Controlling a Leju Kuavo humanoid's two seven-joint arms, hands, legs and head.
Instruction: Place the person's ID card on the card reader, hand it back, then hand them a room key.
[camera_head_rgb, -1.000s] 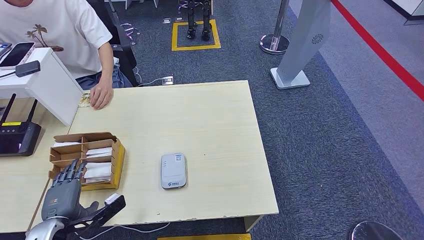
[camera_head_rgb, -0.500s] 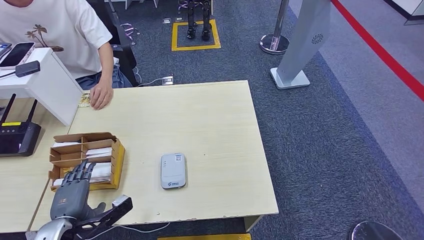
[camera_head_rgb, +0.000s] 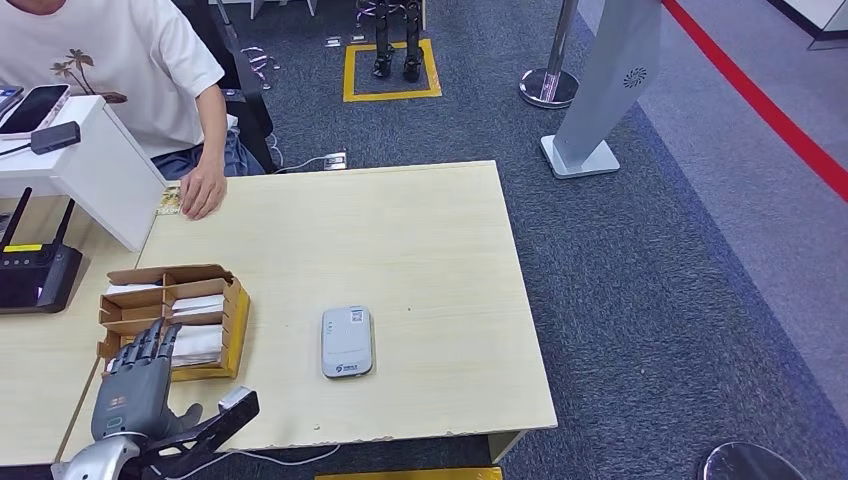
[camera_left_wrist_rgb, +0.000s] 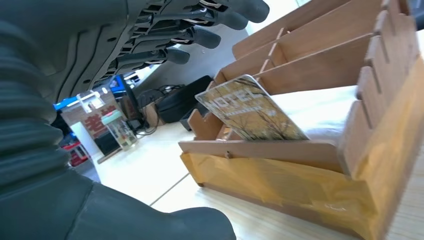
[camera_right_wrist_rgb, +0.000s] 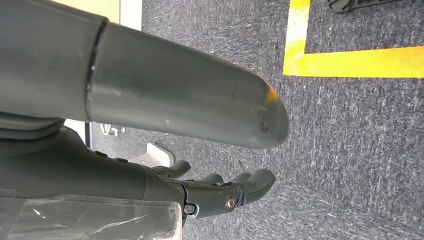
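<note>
Presently I note my left hand (camera_head_rgb: 130, 385), fingers spread and empty, beside one card (camera_left_wrist_rgb: 248, 111) marked "HOTEL" in the wooden box (camera_head_rgb: 236, 320); right hand (camera_right_wrist_rgb: 220, 192) state unclear.

Pale wood table (camera_head_rgb: 420, 250); brown cardboard organiser (camera_head_rgb: 232, 320) holding white cards (camera_head_rgb: 198, 343); grey card reader (camera_head_rgb: 347, 341); blue-grey carpet (camera_head_rgb: 650, 300), red stripe (camera_head_rgb: 770, 105), yellow square outline (camera_head_rgb: 391, 95)

A mock hotel reception set up in a lab or demo hall. A pale wooden desk (camera_head_rgb: 400, 240) fills the middle of the frame, with a card reader (camera_head_rgb: 347, 341) near its front edge and a cardboard box (camera_head_rgb: 175, 318) of key cards at lower left — one card (camera_left_wrist_rgb: 250, 110) reads "HOTEL". Grey carpet carries yellow floor markings (camera_head_rgb: 392, 70) at top centre and a red line (camera_head_rgb: 770, 105) at upper right, beside a stanchion base (camera_head_rgb: 550, 87).
</note>
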